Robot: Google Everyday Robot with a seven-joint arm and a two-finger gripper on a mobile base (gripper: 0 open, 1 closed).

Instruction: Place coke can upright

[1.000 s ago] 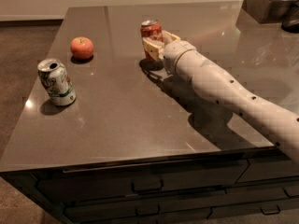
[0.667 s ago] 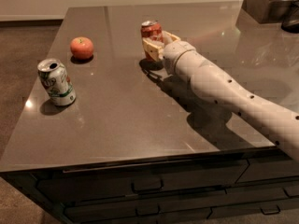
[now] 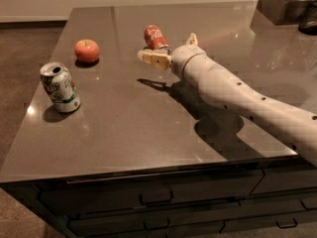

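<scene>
The coke can, red with white lettering and a silver top, lies on its side at the back middle of the dark table. My gripper is right at it, coming from the right on the pale arm. One finger lies in front of the can's base and hides it. The other finger sticks up to the can's right. The fingers are spread apart and the can sits between and just beyond them.
A red apple lies left of the coke can. A white-and-green can stands tilted near the table's left edge. Dark containers stand at the back right corner. Drawers run below the front edge.
The fingers look more spread than before. The coke can sits slightly lower and lies on its side, free between them. The arm has barely moved.
</scene>
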